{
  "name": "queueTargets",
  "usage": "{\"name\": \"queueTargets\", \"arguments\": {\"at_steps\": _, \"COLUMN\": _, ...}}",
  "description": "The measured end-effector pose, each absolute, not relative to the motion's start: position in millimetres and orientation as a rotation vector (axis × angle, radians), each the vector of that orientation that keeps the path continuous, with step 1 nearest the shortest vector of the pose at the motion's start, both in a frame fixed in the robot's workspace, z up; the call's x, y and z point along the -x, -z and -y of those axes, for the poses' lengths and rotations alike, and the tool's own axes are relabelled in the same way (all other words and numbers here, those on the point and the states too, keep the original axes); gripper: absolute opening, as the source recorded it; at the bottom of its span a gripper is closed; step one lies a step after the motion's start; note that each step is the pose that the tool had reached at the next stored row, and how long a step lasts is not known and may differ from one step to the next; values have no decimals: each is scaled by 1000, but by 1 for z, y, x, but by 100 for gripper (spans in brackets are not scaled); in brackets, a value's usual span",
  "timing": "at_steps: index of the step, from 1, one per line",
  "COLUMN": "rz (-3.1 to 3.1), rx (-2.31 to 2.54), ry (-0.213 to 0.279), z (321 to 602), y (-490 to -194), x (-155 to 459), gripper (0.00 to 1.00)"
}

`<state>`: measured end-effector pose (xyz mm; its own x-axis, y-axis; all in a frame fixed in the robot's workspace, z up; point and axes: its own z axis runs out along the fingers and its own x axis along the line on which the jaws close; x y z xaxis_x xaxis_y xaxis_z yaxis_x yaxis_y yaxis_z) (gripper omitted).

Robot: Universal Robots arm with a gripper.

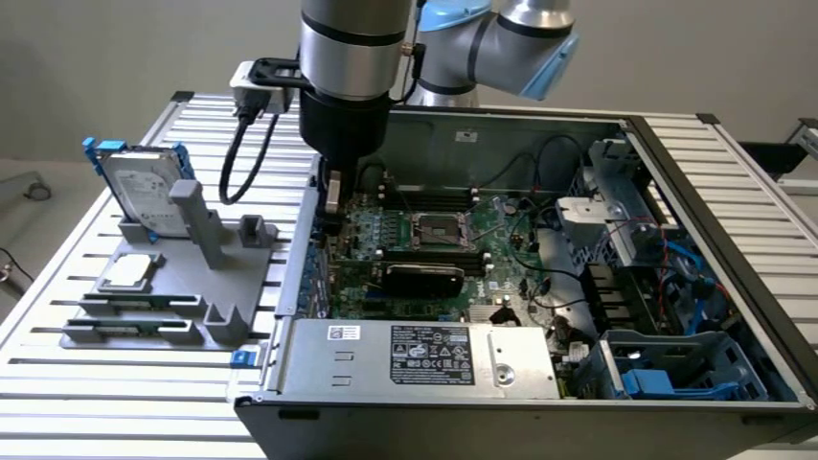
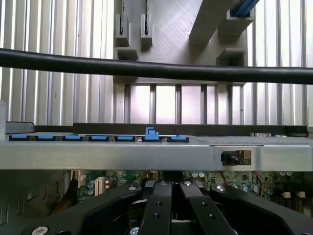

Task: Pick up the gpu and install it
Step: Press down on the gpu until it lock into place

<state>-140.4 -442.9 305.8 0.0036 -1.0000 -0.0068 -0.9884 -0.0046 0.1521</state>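
The gpu [image 1: 423, 278] shows its black cooler face and stands on edge on the green motherboard [image 1: 383, 240] inside the open computer case, just below the processor socket. My gripper [image 1: 335, 213] hangs over the case's edge on the exterior view's left, above and to the left of the gpu and apart from it. In the wrist view the black finger links meet with the gripper [image 2: 171, 188] shut and nothing visible between the fingers. Below them lie the motherboard [image 2: 205, 177] and the case wall [image 2: 146, 155] with its blue clips.
A grey holder [image 1: 243, 316] on the slatted table carries a silver hard drive in a blue frame [image 1: 134, 182], a processor [image 1: 128, 273] and memory sticks [image 1: 128, 307]. The power supply [image 1: 422, 356] fills the left half of the case's near side. A black cable [image 2: 156, 71] crosses the wrist view.
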Motion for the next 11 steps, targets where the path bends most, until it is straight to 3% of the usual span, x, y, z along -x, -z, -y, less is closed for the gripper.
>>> {"name": "queueTargets", "arguments": {"at_steps": 11, "rz": 2138, "rx": -2147, "ry": 176, "z": 446, "y": -308, "x": 134, "gripper": 11}}
